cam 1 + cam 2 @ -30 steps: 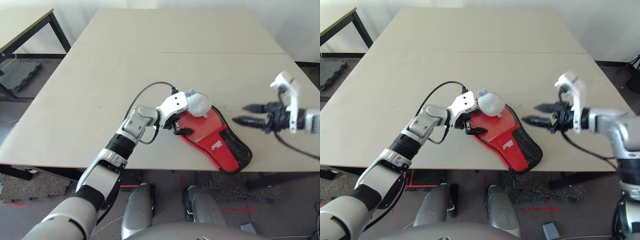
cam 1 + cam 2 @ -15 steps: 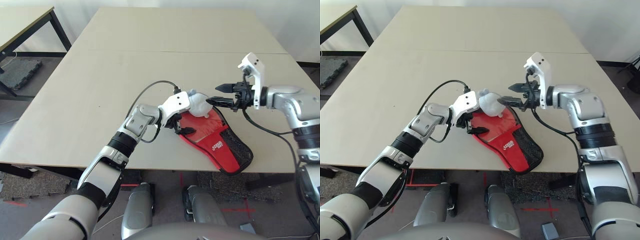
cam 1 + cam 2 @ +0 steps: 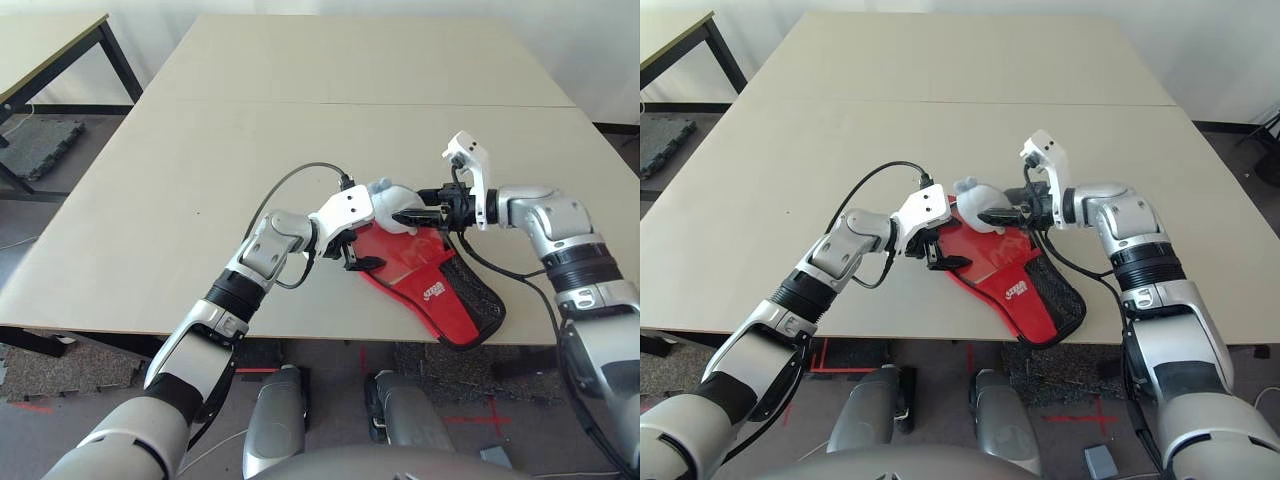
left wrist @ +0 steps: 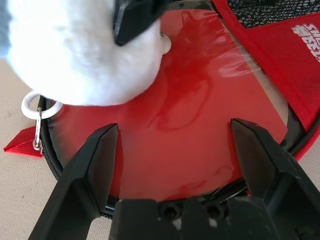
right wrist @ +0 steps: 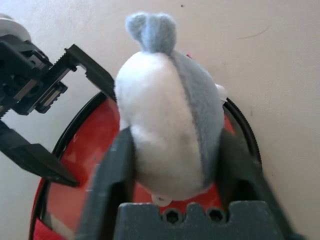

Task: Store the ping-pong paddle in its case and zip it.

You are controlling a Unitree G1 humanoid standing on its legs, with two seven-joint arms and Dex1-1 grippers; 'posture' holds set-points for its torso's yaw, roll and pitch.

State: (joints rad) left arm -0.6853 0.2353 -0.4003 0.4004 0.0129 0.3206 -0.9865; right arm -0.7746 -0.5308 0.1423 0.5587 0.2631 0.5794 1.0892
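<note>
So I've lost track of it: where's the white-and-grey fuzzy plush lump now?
The white-and-grey fuzzy plush lump sits mid-table on the red paddle-shaped case's round end, between the right gripper's fingers, beside the left gripper.

The white and grey fuzzy plush lump (image 5: 167, 125) hides part of the round red rubber paddle face (image 4: 200, 115). The paddle's handle is hidden inside the red and black soft case (image 3: 455, 300).
</note>
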